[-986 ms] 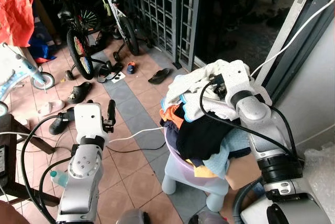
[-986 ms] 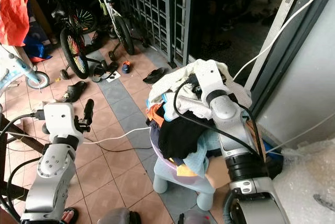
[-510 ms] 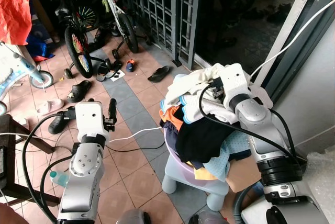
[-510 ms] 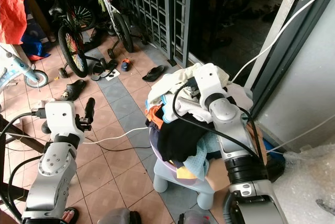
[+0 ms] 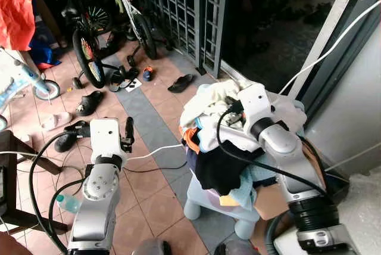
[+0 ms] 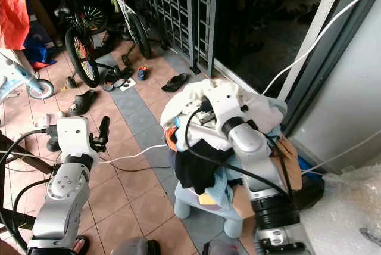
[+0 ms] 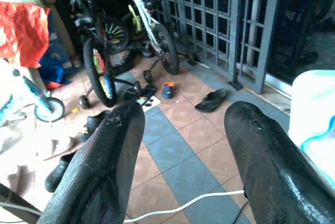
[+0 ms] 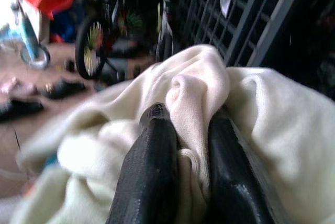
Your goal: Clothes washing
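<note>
Right gripper (image 8: 183, 150) pinching upright cream garment fold (image 8: 196, 85)

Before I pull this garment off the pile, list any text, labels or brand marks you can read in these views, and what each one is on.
None readable.
Bicycle frames: no lettering can be made out.
Red bag: too blurred to show any print.
Cream garment pinched in the right tool: no tag or label showing.
</note>
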Available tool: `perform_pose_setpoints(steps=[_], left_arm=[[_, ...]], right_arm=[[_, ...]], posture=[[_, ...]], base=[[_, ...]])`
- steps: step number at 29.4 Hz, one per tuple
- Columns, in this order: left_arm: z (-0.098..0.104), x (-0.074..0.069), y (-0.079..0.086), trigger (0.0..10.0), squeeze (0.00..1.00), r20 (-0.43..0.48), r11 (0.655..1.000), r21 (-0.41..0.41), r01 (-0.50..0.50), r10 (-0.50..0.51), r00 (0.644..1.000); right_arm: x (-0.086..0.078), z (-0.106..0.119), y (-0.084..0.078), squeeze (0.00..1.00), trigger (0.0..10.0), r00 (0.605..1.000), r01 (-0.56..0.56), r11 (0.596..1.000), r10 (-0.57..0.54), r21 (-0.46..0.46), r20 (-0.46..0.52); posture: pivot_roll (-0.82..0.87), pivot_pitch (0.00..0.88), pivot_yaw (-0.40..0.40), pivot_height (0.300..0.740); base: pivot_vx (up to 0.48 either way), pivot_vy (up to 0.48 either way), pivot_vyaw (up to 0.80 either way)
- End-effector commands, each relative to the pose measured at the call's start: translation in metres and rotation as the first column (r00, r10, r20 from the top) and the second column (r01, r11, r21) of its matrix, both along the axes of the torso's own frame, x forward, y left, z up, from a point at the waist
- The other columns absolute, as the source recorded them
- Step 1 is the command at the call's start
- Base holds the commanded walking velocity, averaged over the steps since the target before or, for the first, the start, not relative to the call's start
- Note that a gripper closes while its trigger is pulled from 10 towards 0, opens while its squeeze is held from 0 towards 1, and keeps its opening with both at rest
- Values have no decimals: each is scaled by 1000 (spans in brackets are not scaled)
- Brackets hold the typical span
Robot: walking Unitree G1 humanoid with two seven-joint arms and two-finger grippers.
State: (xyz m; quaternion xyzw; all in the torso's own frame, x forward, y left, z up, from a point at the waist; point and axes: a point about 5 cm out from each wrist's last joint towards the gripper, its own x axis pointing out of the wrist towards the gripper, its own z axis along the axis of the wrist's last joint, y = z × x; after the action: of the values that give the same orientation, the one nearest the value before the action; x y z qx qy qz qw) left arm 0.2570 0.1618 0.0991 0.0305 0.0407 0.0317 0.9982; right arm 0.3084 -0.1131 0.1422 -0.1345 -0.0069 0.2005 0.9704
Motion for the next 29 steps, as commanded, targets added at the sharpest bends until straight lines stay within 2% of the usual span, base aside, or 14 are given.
perform_pose_setpoints(steps=[1, 3, 7, 15, 19, 20, 21, 22, 23, 29], left_arm=[[-2, 1, 2, 10000, 0, -14, 1000, 6, -5, 5, 1000], [1, 5, -1, 10000, 0, -2, 999, 29, 18, -18, 1000], [4, 9, -3, 10000, 0, 19, 998, 49, 43, -44, 999], [6, 11, -9, 10000, 0, 22, 998, 32, 50, -51, 998], [6, 11, -10, 10000, 0, 23, 998, 32, 56, -57, 998], [6, 11, -9, 10000, 0, 22, 998, 32, 55, -56, 998], [6, 11, -8, 10000, 0, 21, 998, 33, 54, -55, 998], [6, 11, -7, 10000, 0, 20, 998, 34, 52, -52, 998], [5, 12, -7, 10000, 0, 18, 998, 33, 50, -51, 999], [6, 13, -9, 10000, 0, 20, 998, 33, 54, -54, 998]], right_arm=[[-4, 11, 12, 0, 0, 998, -21, 999, 18, 47, 64], [-7, 23, 13, 0, 0, 990, 23, 992, -40, 125, 137], [-10, 45, 6, 0, 0, 966, 55, 983, -97, 175, 240], [-8, 65, -16, 0, 0, 932, 149, 966, -208, 210, 296], [-12, 78, -26, 0, 0, 905, 177, 960, -245, 216, 348], [-14, 80, -28, 0, 863, 899, 180, 961, -248, 212, 362], [-15, 80, -29, 0, 863, 900, 182, 962, -247, 205, 359], [-16, 78, -32, 0, 5059, 904, 189, 961, -251, 204, 346], [-17, 74, -34, 0, 10000, 908, 200, 962, -253, 187, 335], [-19, 63, -36, 0, 10000, 918, 216, 961, -260, 171, 299]], posture=[[-48, 36, 76, 740], [-48, 27, 90, 740], [-48, 35, 101, 740], [-55, 32, 102, 740], [-53, 32, 103, 740], [-55, 33, 101, 740], [-55, 33, 101, 740], [-60, 34, 101, 740], [-60, 34, 101, 740], [-64, 37, 101, 740]], base=[[0, 0, 0], [0, 0, 0], [0, 0, 0], [0, 0, 0], [-130, 0, 0], [-262, 0, 0], [-262, 0, 0], [-262, 0, 0], [-262, 0, 0], [-281, 0, 0]])
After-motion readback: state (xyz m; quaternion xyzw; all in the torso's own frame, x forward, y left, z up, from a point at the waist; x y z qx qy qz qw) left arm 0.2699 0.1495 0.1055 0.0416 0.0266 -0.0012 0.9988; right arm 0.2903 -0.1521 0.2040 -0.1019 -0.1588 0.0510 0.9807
